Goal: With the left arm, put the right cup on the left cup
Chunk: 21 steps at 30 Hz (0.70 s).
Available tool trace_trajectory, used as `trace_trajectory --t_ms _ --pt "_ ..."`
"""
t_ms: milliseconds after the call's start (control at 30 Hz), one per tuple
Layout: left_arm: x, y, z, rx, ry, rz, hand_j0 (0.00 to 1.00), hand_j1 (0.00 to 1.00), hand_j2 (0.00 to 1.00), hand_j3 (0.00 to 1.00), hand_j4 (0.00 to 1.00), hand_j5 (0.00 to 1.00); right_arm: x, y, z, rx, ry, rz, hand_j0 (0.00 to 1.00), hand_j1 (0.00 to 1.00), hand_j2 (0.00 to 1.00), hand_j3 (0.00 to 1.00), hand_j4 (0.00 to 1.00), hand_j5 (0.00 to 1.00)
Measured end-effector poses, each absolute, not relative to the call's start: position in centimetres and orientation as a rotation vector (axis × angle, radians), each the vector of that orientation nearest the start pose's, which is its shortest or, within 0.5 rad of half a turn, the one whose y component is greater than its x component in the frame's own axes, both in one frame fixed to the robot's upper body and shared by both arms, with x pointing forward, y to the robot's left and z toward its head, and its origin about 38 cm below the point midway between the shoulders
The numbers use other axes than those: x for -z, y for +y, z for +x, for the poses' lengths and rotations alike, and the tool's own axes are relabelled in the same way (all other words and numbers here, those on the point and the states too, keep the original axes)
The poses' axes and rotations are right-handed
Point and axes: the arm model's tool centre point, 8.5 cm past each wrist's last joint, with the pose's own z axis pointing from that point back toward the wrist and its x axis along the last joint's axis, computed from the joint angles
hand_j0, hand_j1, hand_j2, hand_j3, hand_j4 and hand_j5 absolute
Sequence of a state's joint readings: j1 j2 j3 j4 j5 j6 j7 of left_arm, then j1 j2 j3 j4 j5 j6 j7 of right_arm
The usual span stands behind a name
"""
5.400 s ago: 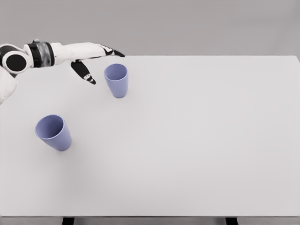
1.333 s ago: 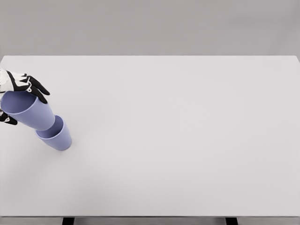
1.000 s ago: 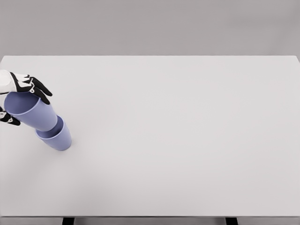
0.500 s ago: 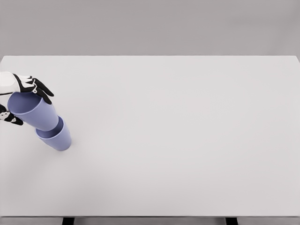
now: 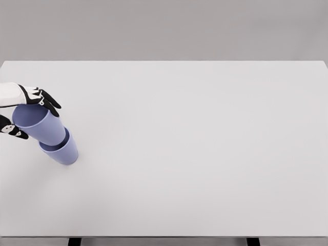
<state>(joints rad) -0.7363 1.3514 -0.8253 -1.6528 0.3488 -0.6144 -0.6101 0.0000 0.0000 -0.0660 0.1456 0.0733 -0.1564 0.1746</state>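
Note:
Two lilac cups are nested at the left of the white table (image 5: pixel 195 143). The lower cup (image 5: pixel 65 151) stands on the table. The upper cup (image 5: pixel 38 124) leans up and to the left, its base sunk into the lower cup's mouth. My left hand (image 5: pixel 26 114) comes in at the left edge and is shut on the upper cup near its rim, black fingers (image 5: pixel 47 101) over the far side and the thumb (image 5: pixel 14 131) on the near side. The right arm does not show.
The held cup has shifted slightly right and down, sinking deeper into the standing cup. My left hand has moved right with it and keeps its grasp.

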Motion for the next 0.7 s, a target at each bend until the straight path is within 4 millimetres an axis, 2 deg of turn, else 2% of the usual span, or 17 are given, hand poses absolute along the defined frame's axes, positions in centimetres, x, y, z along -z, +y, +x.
trace_trajectory --t_ms 533,633,700 --pt "-29.9 39.2 36.2 1.863 -1.401 0.071 0.67 0.67 0.67 0.67 0.67 0.67 25.7 -25.3 -3.4 -0.007 -0.01 0.098 1.0 1.0 1.0 1.0 1.0 1.0" --pt "-29.8 39.3 36.3 1.86 -1.399 0.074 0.71 0.71 0.71 0.71 0.71 0.71 25.7 -25.3 -3.4 -0.008 -0.01 0.098 1.0 1.0 1.0 1.0 1.0 1.0" --pt "-29.8 39.4 36.4 1.863 -1.394 0.079 0.79 0.79 0.79 0.79 0.79 0.79 25.7 -25.3 -3.4 -0.008 -0.01 0.098 1.0 1.0 1.0 1.0 1.0 1.0"
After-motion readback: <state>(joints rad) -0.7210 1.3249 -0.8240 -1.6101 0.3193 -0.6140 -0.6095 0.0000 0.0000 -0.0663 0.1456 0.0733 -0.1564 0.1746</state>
